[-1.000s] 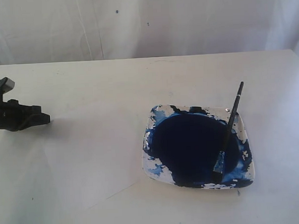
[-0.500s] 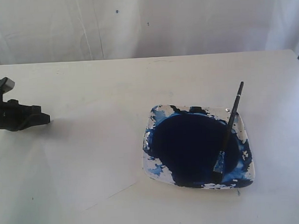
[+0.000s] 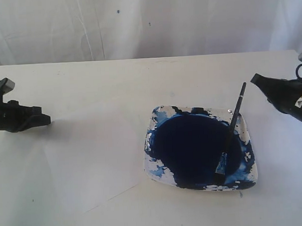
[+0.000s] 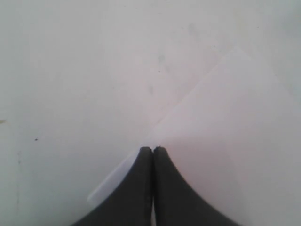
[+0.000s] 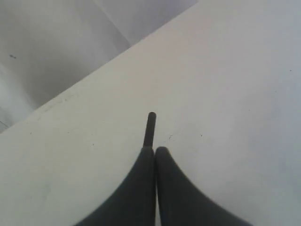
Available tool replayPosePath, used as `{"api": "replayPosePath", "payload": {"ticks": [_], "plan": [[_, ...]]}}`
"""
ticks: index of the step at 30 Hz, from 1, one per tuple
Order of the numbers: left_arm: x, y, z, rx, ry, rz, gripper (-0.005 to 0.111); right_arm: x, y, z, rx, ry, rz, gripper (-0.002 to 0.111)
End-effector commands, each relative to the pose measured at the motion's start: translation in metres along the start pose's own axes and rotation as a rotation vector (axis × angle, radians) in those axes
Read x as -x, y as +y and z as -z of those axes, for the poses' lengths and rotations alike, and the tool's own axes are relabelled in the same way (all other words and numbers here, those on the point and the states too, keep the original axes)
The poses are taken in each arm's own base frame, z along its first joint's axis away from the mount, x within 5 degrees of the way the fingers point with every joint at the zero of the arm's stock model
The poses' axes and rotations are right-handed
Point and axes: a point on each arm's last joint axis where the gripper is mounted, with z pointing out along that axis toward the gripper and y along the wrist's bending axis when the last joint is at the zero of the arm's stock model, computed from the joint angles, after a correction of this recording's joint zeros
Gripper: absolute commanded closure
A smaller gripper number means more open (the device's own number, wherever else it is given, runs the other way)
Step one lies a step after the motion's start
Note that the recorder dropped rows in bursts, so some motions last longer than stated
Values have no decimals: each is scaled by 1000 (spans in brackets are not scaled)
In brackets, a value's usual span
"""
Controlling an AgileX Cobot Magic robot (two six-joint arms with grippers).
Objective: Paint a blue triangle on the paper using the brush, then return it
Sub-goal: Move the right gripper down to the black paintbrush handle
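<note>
My left gripper [image 3: 47,119] hangs low over the table [image 3: 115,89] at the far left, well apart from the paint dish [image 3: 154,169]. Its wrist view shows the jaws pressed together over a corner of the paper [image 4: 225,141]. In the exterior view that sheet is barely more than a faint edge on the white top.

My right gripper [image 3: 255,78] reaches in from the right edge, jaws together. Only the exterior view shows the whole brush [image 3: 231,132]: its bristles lie in the dark navy pool [image 3: 187,146] and its handle leans over the dish's far right rim. The right wrist view catches just the handle's black end beyond my fingertips [image 5: 162,157], and from there I cannot tell whether they touch. The exterior view shows them near but apart.
</note>
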Motion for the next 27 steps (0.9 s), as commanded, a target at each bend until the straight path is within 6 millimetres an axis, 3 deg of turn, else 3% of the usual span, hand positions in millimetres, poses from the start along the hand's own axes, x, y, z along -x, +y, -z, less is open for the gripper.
{"api": "replayPosePath", "payload": {"ticks": [1,3,5,8,9,11,15,27], "plan": [[1,1,1,8,2,-12,107,2,2,-25,27,1,-61,108],[1,1,1,8,2,-12,107,4,8,-33,75,14,-13,107],[1,1,1,8,2,-12,107,4,9,-39,96,19,14,95],[1,1,1,8,2,-12,107,2,7,-46,92,18,0,51],[1,1,1,8,2,-12,107,0,4,-48,78,10,-56,27],[1,1,1,8,2,-12,107,-4,0,-51,62,19,-99,11],[1,1,1,8,2,-12,107,-17,-7,-58,40,58,-151,10],[1,1,1,8,2,-12,107,-18,1,-83,107,130,-249,10]]}}
